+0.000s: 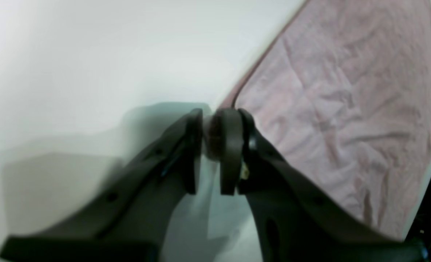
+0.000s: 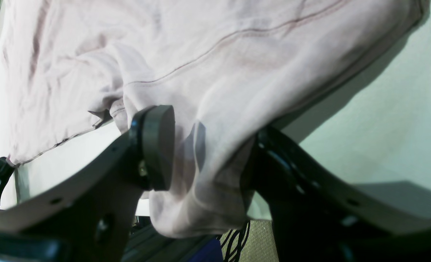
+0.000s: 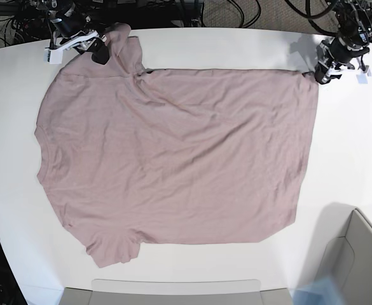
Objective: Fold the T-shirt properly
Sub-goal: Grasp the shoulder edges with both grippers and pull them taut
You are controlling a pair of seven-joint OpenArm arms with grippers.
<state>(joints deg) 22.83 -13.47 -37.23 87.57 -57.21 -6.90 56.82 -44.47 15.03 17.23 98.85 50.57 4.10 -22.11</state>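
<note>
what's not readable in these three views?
- Left wrist view: motion blur; the left gripper pads hide the T-shirt corner pinched there.
- Right wrist view: sleeve fabric covers one pad of the right gripper.
- Base view: neckline labels not visible.

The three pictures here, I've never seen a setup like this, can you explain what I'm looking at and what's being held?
A two-armed robot is working at a white table. The base view looks down from above; the other two come from cameras on each wrist. A pink T-shirt lies spread flat. The left gripper, on the overhead view's right, pinches a hem corner. The right gripper, on that view's left, has sleeve fabric bunched between its wider-set jaws.
</note>
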